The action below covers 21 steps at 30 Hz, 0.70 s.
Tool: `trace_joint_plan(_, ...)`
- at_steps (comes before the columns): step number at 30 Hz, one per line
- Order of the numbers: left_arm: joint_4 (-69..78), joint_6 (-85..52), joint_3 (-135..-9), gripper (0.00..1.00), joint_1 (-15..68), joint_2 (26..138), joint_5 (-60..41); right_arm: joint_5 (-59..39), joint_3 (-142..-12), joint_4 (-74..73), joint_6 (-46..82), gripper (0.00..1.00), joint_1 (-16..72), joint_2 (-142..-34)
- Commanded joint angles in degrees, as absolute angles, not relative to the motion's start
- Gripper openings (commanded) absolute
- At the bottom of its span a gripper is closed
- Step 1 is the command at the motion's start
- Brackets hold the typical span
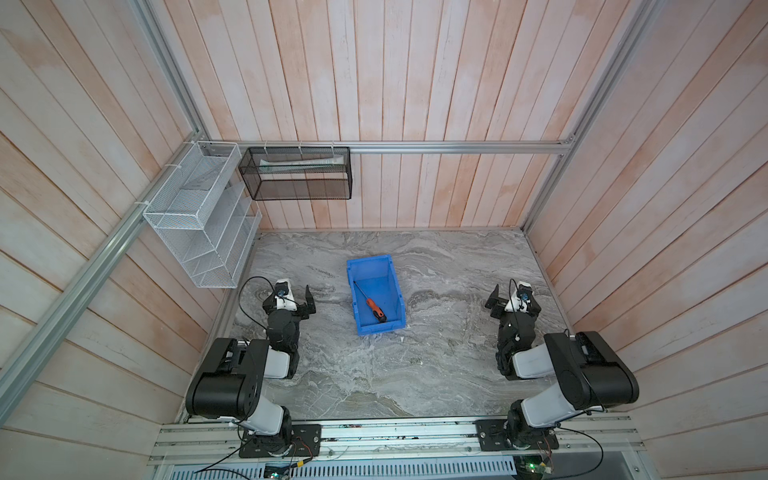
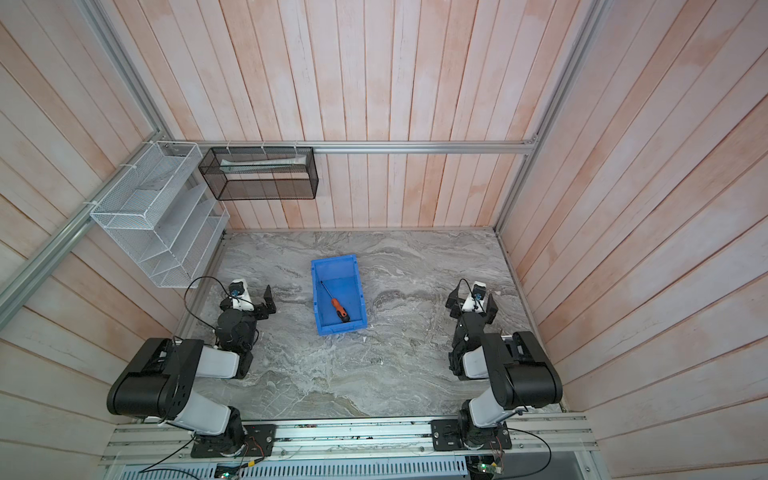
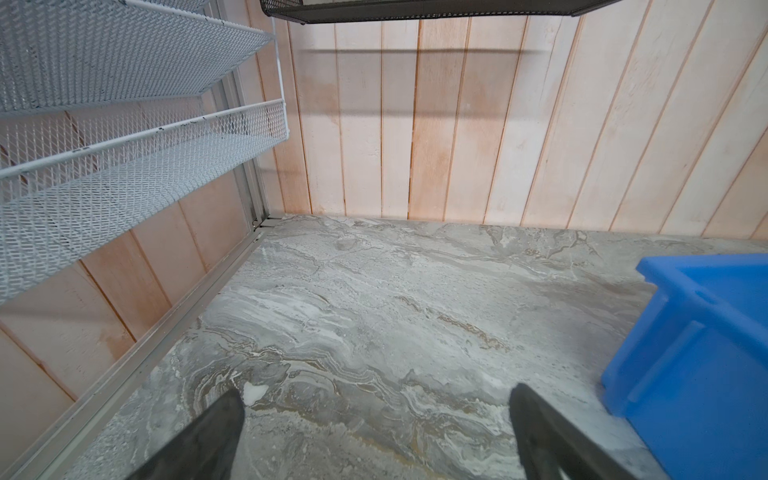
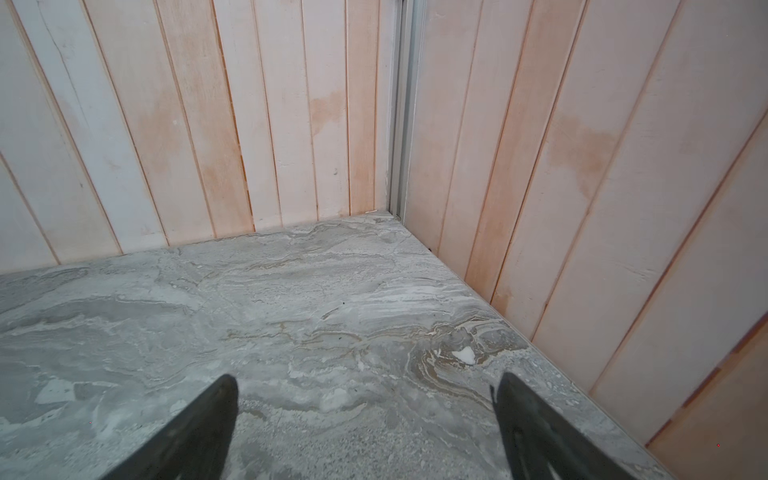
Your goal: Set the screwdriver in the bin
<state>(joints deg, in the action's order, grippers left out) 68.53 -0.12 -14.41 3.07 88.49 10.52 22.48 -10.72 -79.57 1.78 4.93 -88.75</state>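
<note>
The screwdriver (image 1: 371, 303) (image 2: 336, 303), with its orange-and-black handle and thin dark shaft, lies slantwise on the floor of the blue bin (image 1: 380, 276) (image 2: 343, 276), handle toward the bin's near end. In both top views the bin stands in the middle of the marble table. Its outer wall (image 3: 685, 365) also shows in the left wrist view. My left gripper (image 1: 291, 297) (image 2: 248, 299) (image 3: 376, 392) hovers low, left of the bin, open and empty. My right gripper (image 1: 513, 300) (image 2: 473, 302) (image 4: 365, 378) stands open and empty well to the right of the bin, near the right wall.
A white wire basket (image 1: 199, 224) (image 3: 124, 166) hangs on the left wall. On the back wall, above the table, is a black mesh basket (image 1: 297, 174) holding a white tube. Wooden walls close the table on three sides. Both arm bases sit on a rail (image 1: 395, 436) at the front.
</note>
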Motion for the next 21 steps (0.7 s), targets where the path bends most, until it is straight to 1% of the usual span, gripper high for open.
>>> trace_joint_plan(1, 69.4, 0.7, -13.7, 1.0, 3.3, 88.4, 10.4, 19.4, -11.0, -78.3, 2.9, 0.98, 4.7, -89.0)
trace_joint_plan(3, 69.5, 0.7, -13.7, 1.0, 3.3, 88.4, 10.4, 19.3, -11.4, -76.5, 3.3, 0.98, 4.7, -88.5)
trace_joint_plan(21, 69.4, 0.7, -13.7, 1.0, 3.3, 88.4, 10.4, 19.3, -11.3, -77.2, 3.1, 0.98, 4.7, -88.7)
